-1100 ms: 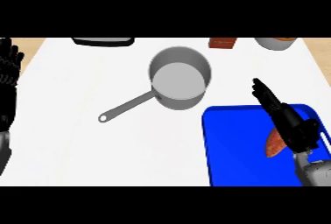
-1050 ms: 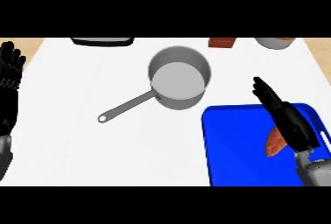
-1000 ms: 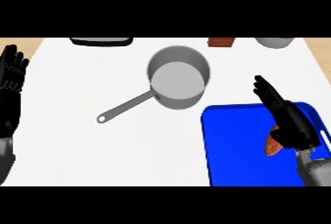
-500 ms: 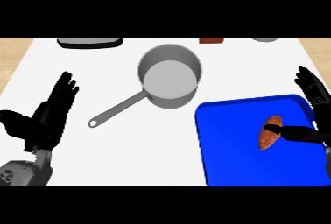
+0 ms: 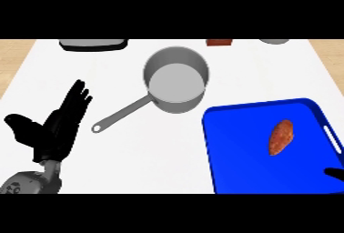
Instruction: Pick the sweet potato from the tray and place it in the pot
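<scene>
Sweet potato (image 5: 280, 137), oblong, on glossy tray (image 5: 242, 150)

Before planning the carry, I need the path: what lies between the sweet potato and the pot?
Head view: only blue tray floor, its rim, then bare counter separate sweet potato from pot.

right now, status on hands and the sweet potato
Left hand open over the counter, holding nothing. Right hand barely in view at the tray's lower right, fingers unreadable. Sweet potato lying free on the tray. Pot empty, path clear.
</scene>
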`<action>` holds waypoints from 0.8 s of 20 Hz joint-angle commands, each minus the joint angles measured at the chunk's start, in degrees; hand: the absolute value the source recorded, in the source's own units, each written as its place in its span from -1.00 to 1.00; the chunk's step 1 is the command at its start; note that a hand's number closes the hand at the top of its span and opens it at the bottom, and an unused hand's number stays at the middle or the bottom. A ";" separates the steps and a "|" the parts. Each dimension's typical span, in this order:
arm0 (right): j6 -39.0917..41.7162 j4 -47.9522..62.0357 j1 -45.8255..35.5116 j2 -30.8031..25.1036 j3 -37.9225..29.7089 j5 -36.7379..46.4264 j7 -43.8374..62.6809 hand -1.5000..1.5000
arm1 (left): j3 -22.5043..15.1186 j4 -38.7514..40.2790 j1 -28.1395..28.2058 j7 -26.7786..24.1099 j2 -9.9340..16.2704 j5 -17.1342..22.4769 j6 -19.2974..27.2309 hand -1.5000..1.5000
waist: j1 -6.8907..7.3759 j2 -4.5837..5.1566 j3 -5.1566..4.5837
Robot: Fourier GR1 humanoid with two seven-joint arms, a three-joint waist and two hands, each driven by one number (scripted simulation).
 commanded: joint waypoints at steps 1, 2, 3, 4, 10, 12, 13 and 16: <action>5.88 -7.90 6.47 -9.50 -5.59 -1.37 7.52 -1.00 | -0.39 -0.85 -0.31 2.12 -0.68 -0.30 0.54 0.00 | -0.35 -0.09 -0.07; 5.40 -7.41 3.59 -10.20 -3.77 1.66 10.48 -1.00 | -1.56 -2.08 -1.88 3.18 -1.61 -1.57 1.82 0.00 | 0.70 0.12 -0.03; 7.87 -8.76 3.87 -12.05 -5.03 -0.03 13.32 -1.00 | -2.03 -2.40 0.14 1.64 -2.21 -2.13 1.86 0.00 | 0.90 0.11 -0.04; 8.97 -10.62 6.88 -12.74 -5.64 -0.06 14.78 -1.00 | -1.66 -2.60 -0.51 2.80 -1.65 -2.78 2.57 0.00 | 0.46 0.04 -0.03; 16.29 -14.98 1.57 -18.35 -4.47 -4.50 33.80 -1.00 | -2.46 -1.13 -3.54 4.83 -3.43 -3.50 2.10 0.00 | 1.75 0.45 -0.03; 16.05 -19.95 5.19 -16.07 -3.47 -2.59 36.68 -1.00 | -0.64 -2.67 -2.40 5.49 -2.40 -2.67 1.09 0.00 | 1.24 0.19 0.01; 18.07 -15.18 0.66 -17.22 -3.21 -3.58 37.99 -1.00 | -0.27 -4.49 -0.89 5.69 -1.42 -2.96 0.63 0.00 | 2.18 0.34 0.04; 19.24 -12.34 -2.93 -13.80 -0.08 -1.82 39.21 -1.00 | -0.15 4.17 -6.02 1.97 -6.32 -4.01 -0.32 0.00 | 1.63 0.49 0.05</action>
